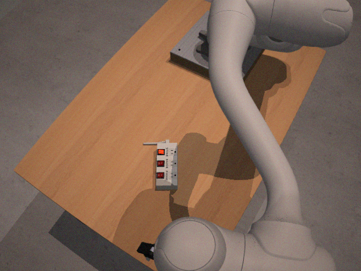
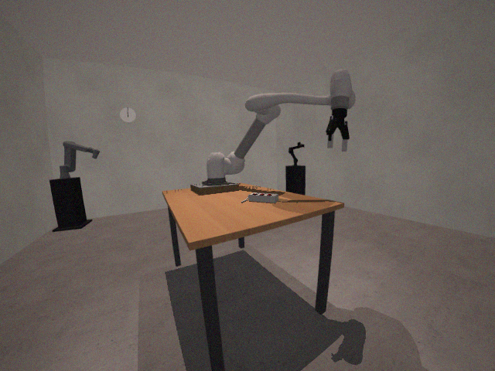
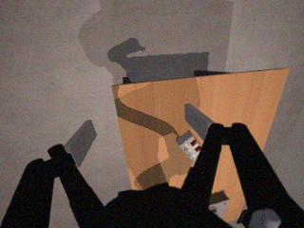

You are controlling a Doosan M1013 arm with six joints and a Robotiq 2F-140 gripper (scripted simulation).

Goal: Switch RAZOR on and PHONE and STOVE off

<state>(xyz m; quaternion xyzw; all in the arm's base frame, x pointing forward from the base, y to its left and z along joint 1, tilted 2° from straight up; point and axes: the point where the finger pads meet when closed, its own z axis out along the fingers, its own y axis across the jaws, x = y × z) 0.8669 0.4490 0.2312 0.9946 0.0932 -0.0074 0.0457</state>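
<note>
I am holding the gripper (image 2: pixel 336 139) high above the table's (image 1: pixel 87 140) edge, fingers spread wide and gripping nothing, because I am not yet committing to any switch. In the top view the power strip (image 1: pixel 166 166) is lying flat, right way up, near the table's middle, slightly toward six o'clock, its short cord stub (image 1: pixel 151 143) pointing to nine o'clock. Its three red switches are running in a column along the left side: the twelve o'clock switch (image 1: pixel 160 151) is glowing brighter, so I am judging it on, and the other two look darker. The labels are too small to read, so I cannot tell which is RAZOR. The arm's base plate (image 1: pixel 178 55) is sitting at twelve o'clock.
</note>
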